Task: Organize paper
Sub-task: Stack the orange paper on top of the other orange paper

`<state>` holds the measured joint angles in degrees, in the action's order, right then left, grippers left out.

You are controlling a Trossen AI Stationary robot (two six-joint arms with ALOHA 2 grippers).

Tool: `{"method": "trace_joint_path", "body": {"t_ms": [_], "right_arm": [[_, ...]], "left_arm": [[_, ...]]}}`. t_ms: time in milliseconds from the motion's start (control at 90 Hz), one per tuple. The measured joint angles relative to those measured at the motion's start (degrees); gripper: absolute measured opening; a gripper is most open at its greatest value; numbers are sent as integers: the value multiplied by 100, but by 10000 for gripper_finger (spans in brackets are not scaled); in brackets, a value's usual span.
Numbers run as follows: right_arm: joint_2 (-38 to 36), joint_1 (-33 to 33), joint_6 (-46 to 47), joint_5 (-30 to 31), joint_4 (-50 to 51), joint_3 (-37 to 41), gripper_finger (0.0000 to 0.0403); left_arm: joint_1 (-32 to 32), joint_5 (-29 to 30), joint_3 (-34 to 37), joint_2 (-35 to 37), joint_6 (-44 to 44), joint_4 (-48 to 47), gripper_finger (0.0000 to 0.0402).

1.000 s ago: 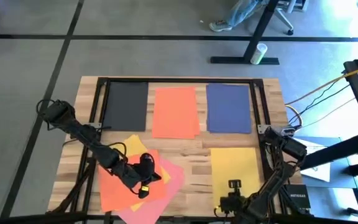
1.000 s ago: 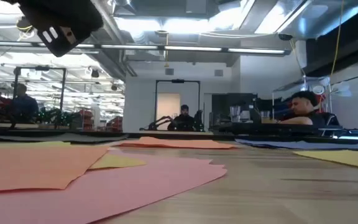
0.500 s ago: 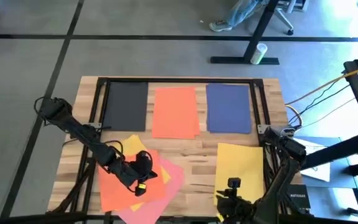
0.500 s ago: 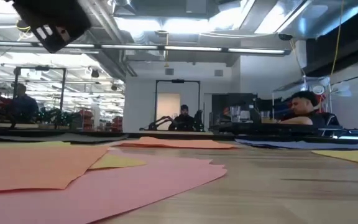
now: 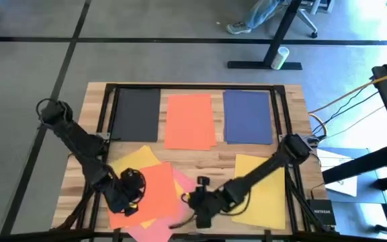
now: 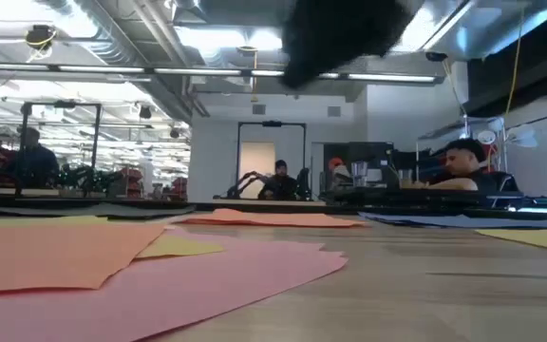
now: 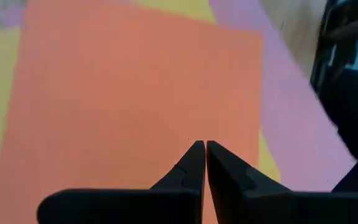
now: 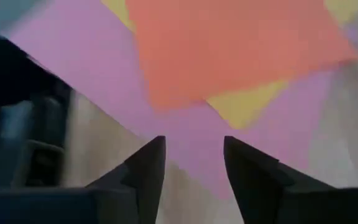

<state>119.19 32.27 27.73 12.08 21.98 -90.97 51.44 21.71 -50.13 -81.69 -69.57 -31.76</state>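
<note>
Sorting looks a little over half finished, judging by how the sheets lie: along the far edge of the wooden worktop [image 5: 207,161] a black sheet [image 5: 137,114], an orange-red sheet [image 5: 189,120] and a navy sheet [image 5: 247,116] sit side by side in a neat row, apart from one another, and a yellow sheet [image 5: 264,188] lies alone toward the near right corner, slightly askew. What remains is the jumble near the near left corner, where an orange sheet [image 5: 150,195] lies on top of a second yellow sheet [image 5: 134,160] and a pink sheet [image 5: 185,183], all overlapping at odd angles. The left gripper [image 7: 200,149] sits over the orange top sheet with its fingers pressed together, gripping nothing that can be seen. The right gripper [image 8: 193,149] is at the pile's right-hand side over the pink sheet, fingers spread and empty. Only one bit of writing shows, on a dark box [image 5: 321,215] off the worktop's near right corner, too small to read.
</note>
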Motion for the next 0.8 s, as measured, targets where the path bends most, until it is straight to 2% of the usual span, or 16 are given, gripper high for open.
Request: {"method": "trace_joint_path", "body": {"t_ms": [111,311,556,800], "right_arm": [[300,-222,-218,-561,-553,-89,154],[1019,-361,-653,-667,-281,-822,154],[1653,-380,-1051,-672,481,-1576,154],[1885,-383,-1154,-718,488,-1659,154]], "left_arm": [[27,95,1,-416,-133,410,0],[126,-77,4,-1094,-81,1506,5],[501,168,-100,-1165,-169,2177,18],[831,804,-335,-1163,-51,2512,20]]}}
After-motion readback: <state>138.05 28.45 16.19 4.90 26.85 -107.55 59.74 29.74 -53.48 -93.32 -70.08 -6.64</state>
